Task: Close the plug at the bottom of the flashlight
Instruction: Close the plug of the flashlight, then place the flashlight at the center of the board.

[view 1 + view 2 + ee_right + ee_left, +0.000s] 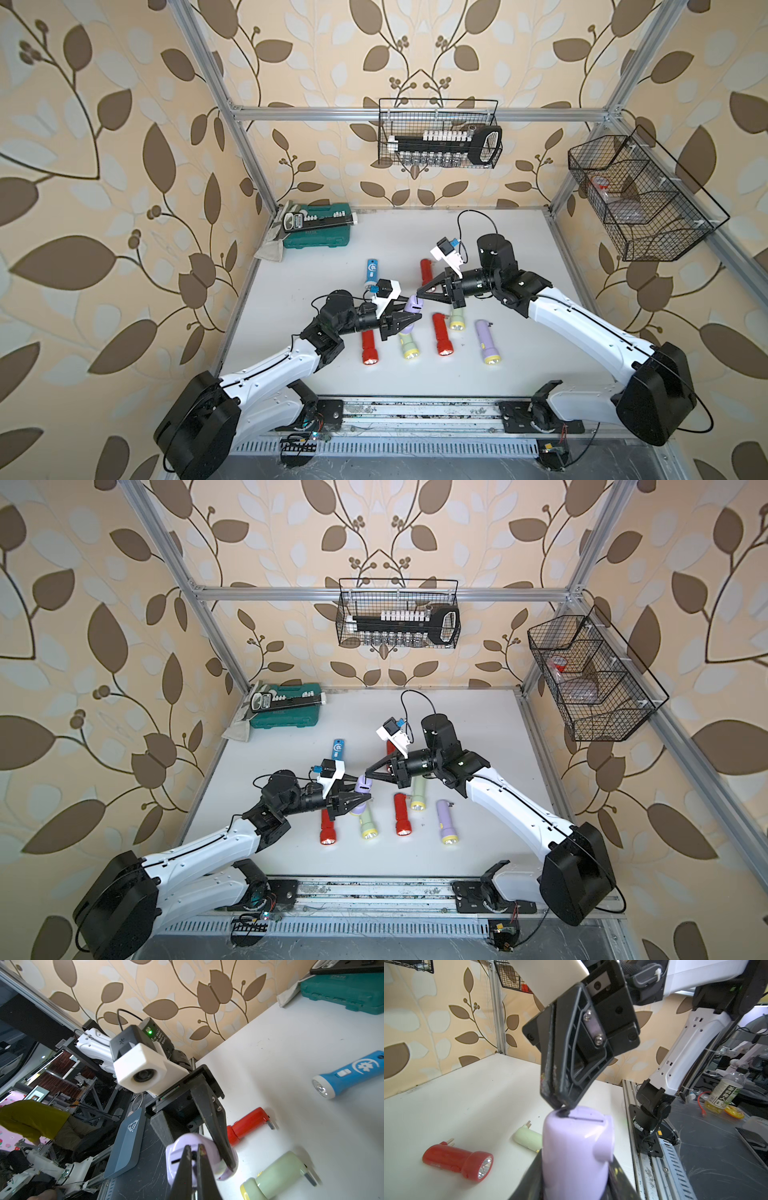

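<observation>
- The purple flashlight (415, 308) is held up off the counter (519, 332), near its middle and between the two arms. Its bottom end is turned toward the right arm, so that the plug end can be reached.
- Its barrel is clamped by the left tool (409, 319), whose jaws are drawn in narrowly on the body. This grip is judged to steady the flashlight against a push from the other side.
- The right tool (560, 1105) is closed, with nothing visibly held between its tips. The tips are set like one blunt point against the bottom face, at one end of the slot (588, 1119).
- This placement is judged to be for pressing the folding plug home. No prongs are seen standing out of the slot, so the plug seems nearly or fully folded in. A dark bit under the tips cannot be identified.
- A red flashlight (452, 1159) and a pale green flashlight (528, 1138) are laid flat on the counter with their prongs standing out.
- A white round emblem and a white slide switch are carried by the blue flashlight (349, 1072); no words can be read on it.
- Chinese characters are printed on the green-and-white label of a bottle (724, 1093) beyond the counter's edge, but they cannot be read with certainty.
- The lettering on the teal case (318, 239) at the far corner is too small to read.
</observation>
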